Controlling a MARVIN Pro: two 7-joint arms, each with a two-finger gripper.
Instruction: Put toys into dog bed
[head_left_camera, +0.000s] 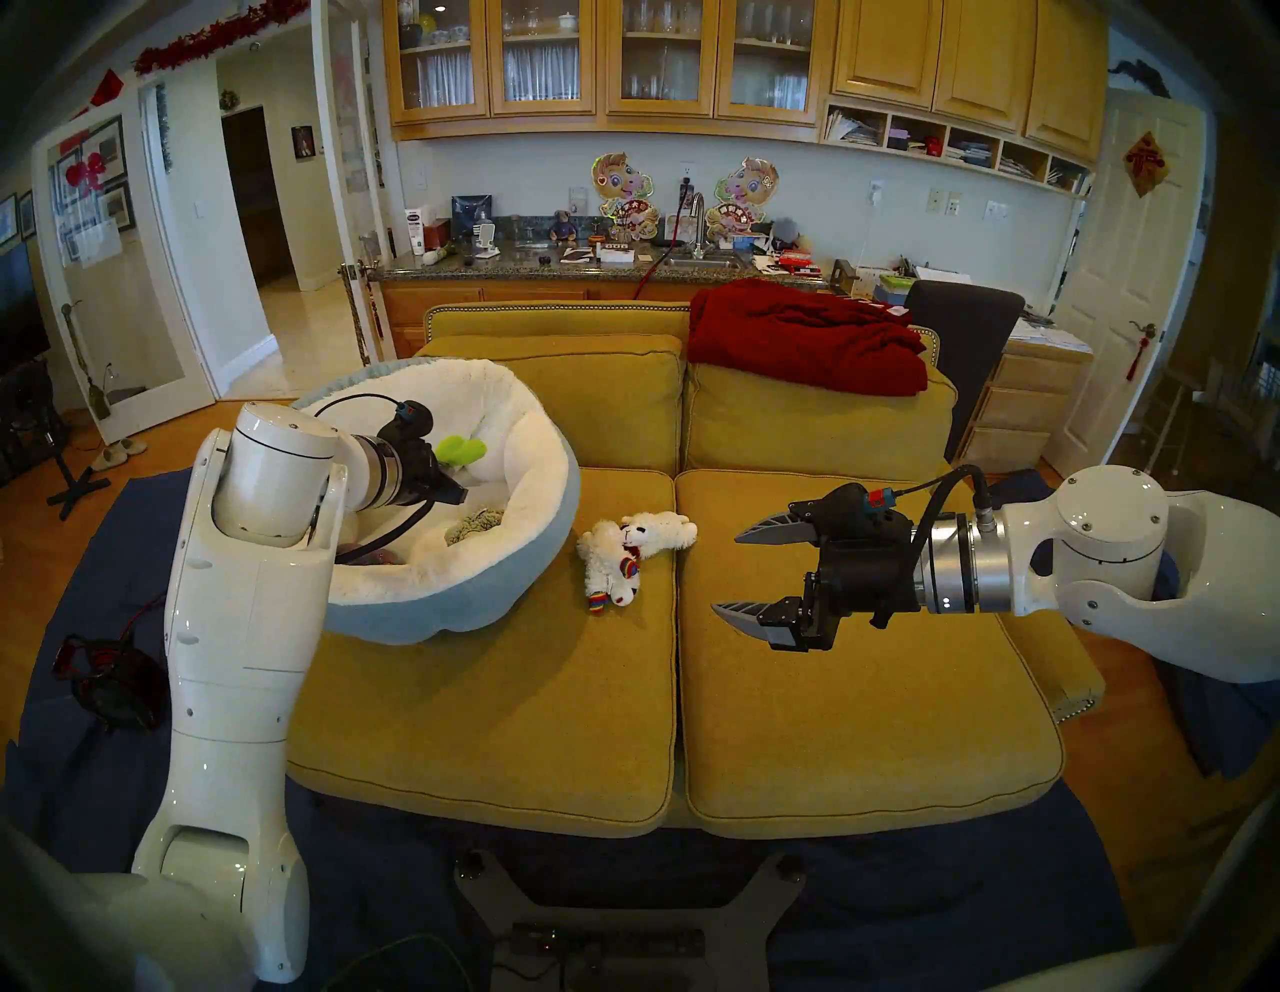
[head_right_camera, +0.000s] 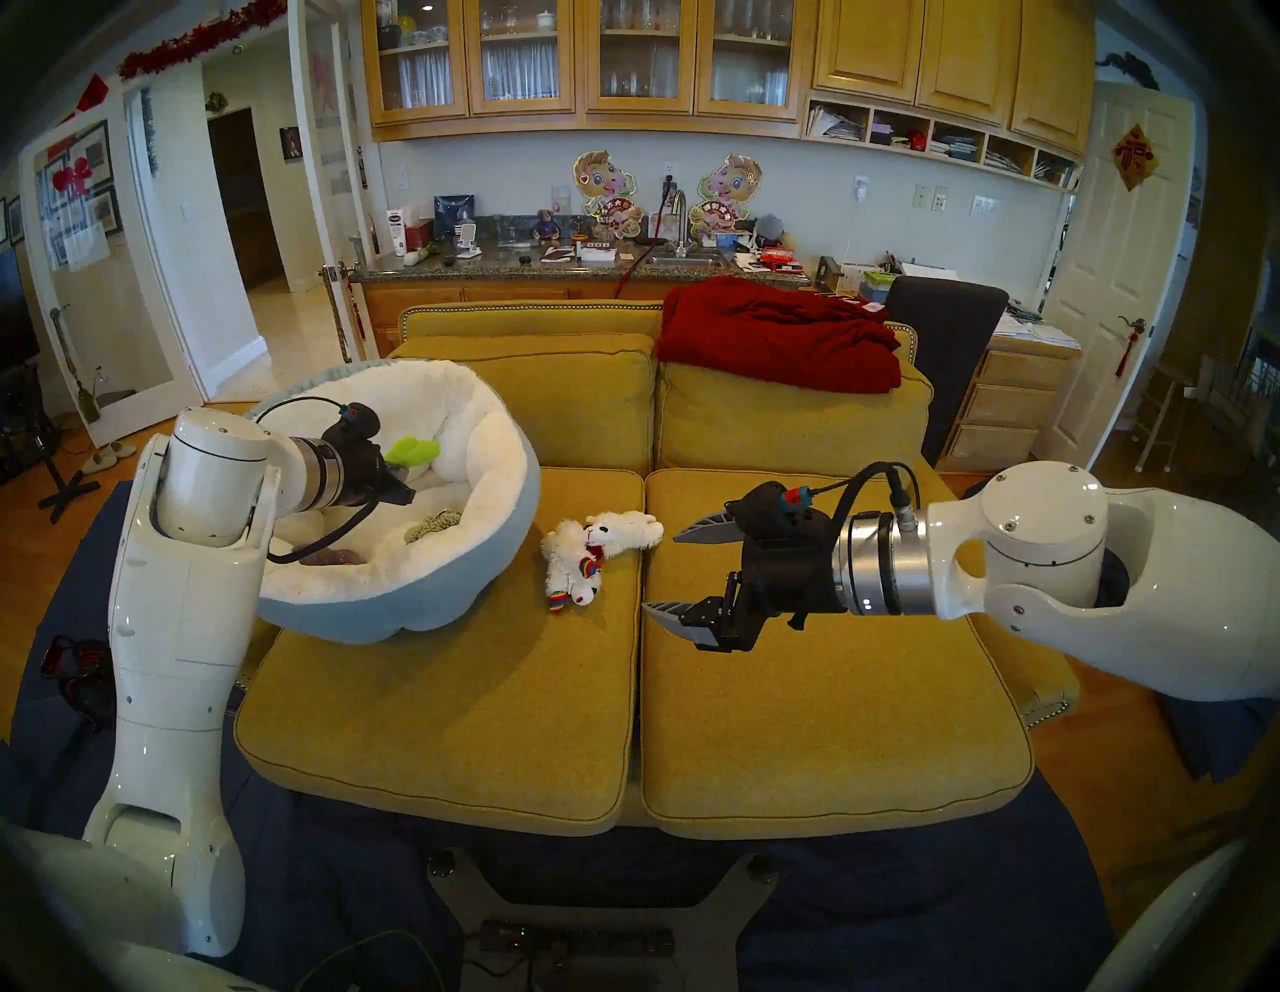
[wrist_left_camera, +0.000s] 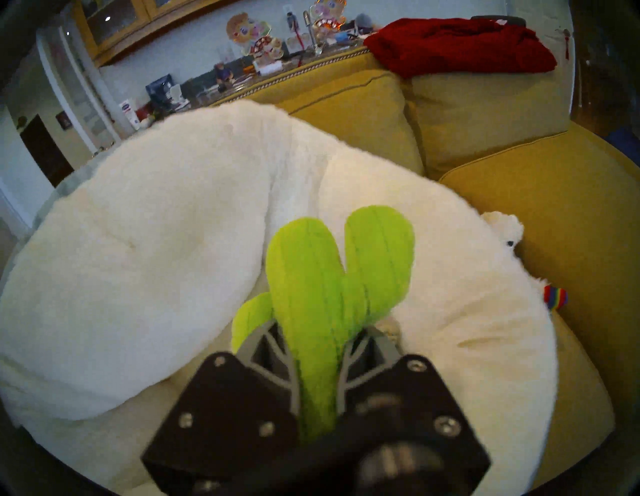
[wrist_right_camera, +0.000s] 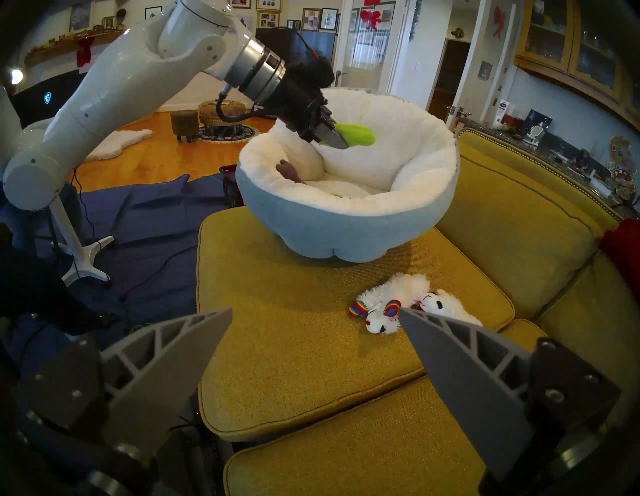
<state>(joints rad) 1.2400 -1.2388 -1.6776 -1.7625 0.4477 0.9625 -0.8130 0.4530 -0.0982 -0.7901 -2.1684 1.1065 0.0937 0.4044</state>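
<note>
Left claw (wrist_left_camera: 317, 350) clamped on green cactus (wrist_left_camera: 332, 277), held over dog bed (head_left_camera: 526, 554) for drop. Right claw (head_left_camera: 734, 571) wide open, empty, near two lambs (head_left_camera: 634, 551) on sofa cushion (head_left_camera: 485, 693), right of bed.

Glossy white rounded arm shells with small screws end in brushed silver wrist rings and black gripper bodies; a looping black cable with a red-and-blue plug tops the right gripper (head_left_camera: 735, 572), whose ribbed grey fingers (wrist_right_camera: 464, 374) taper

Purple-grey toy (wrist_right_camera: 288, 170) half behind rim
</note>
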